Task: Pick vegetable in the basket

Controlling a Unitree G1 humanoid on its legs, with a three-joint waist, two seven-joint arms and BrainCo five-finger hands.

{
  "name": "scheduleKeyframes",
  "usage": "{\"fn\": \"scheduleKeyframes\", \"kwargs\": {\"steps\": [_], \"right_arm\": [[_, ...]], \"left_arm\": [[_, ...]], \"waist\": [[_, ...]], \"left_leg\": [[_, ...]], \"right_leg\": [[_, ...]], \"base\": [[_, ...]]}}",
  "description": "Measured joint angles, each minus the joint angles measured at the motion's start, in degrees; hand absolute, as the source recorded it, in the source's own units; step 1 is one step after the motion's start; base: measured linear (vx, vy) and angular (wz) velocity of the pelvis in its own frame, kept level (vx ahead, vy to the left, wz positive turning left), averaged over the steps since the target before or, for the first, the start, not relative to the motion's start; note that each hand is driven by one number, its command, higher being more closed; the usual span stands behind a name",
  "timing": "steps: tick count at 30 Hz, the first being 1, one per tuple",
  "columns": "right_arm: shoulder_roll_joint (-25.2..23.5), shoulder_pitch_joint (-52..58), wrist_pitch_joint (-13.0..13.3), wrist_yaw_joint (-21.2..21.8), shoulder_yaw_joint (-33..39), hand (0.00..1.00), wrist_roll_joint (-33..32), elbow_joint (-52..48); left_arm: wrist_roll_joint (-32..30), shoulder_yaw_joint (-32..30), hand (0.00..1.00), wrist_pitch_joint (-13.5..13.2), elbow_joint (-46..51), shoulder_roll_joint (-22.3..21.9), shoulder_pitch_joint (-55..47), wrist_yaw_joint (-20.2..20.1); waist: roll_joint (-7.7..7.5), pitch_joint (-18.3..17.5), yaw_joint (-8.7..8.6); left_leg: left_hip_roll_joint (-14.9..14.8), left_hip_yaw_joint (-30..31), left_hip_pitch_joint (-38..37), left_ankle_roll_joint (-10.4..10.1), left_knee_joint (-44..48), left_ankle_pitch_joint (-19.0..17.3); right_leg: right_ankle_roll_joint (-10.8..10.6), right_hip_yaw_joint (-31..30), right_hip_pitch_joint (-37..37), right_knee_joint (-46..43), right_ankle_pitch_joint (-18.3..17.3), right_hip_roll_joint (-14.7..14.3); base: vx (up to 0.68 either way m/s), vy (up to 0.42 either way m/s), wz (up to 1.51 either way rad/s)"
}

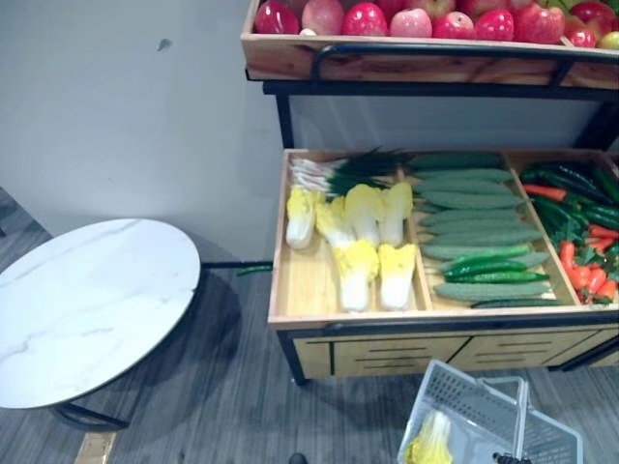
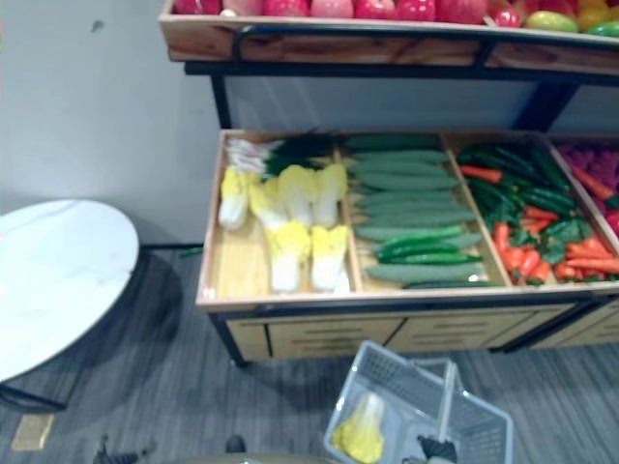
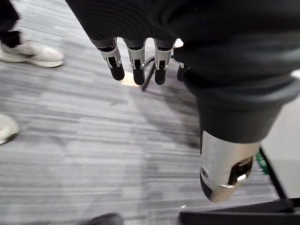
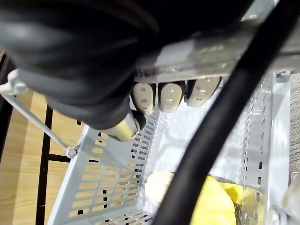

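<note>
A grey plastic basket (image 1: 474,411) hangs low in front of the vegetable stand, with one yellow napa cabbage (image 1: 430,443) lying in it. My right hand (image 4: 159,96) is shut on the basket's handle (image 4: 211,51), fingers curled round the bar; the cabbage (image 4: 211,201) shows below it against the slotted basket wall (image 4: 103,187). More napa cabbages (image 1: 353,242) lie in the stand's left compartment, beside green onions (image 1: 338,172). My left hand (image 3: 136,65) hangs over the grey floor with its fingers straight and nothing in it.
The wooden stand (image 1: 319,314) also holds cucumbers (image 1: 474,227) in the middle and peppers and carrots (image 1: 580,222) at the right. Apples (image 1: 416,19) fill the shelf above. A round white table (image 1: 87,304) stands at left. A person's shoes (image 3: 30,51) are near my left hand.
</note>
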State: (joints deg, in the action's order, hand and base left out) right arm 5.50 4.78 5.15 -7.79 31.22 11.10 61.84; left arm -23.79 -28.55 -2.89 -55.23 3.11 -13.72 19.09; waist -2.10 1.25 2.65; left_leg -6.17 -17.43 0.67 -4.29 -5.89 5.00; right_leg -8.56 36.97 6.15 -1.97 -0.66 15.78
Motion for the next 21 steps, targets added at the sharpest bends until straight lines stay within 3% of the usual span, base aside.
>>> {"fn": "scheduleKeyframes", "kwargs": {"steps": [7,13,21], "right_arm": [[0.10,-1.39,0.19,-0.46,-0.17,1.00,0.21,2.18],[0.52,-1.60,0.18,-0.48,-0.83,1.00,0.20,2.96],[1.21,-2.86,0.25,-0.38,-4.40,1.00,0.20,3.23]], "left_arm": [[0.44,-0.14,0.00,0.94,-4.13,-0.62,-1.00,-3.69],[0.82,6.01,0.00,0.34,-5.89,-0.56,-0.24,-6.42],[1.19,12.86,0.00,0.25,-6.28,1.71,0.29,-6.98]], "waist": [[0.13,0.07,-0.52],[0.45,0.22,-0.96],[0.54,1.14,-1.02]], "left_leg": [[-0.45,-2.40,-1.04,-0.23,0.01,-0.29],[-0.59,-2.87,-1.69,-0.39,-0.01,-0.41],[-0.58,-4.85,-2.99,-0.89,0.06,-1.39]], "right_leg": [[0.05,-2.77,-0.94,0.00,-0.03,-0.30],[0.05,-3.68,-0.93,0.05,-0.03,-0.45],[-0.13,-6.10,-2.09,-2.13,-1.19,0.27]], "base": [[0.04,-0.027,-0.19],[0.03,-0.027,-0.07],[0.02,-0.012,-0.14]]}}
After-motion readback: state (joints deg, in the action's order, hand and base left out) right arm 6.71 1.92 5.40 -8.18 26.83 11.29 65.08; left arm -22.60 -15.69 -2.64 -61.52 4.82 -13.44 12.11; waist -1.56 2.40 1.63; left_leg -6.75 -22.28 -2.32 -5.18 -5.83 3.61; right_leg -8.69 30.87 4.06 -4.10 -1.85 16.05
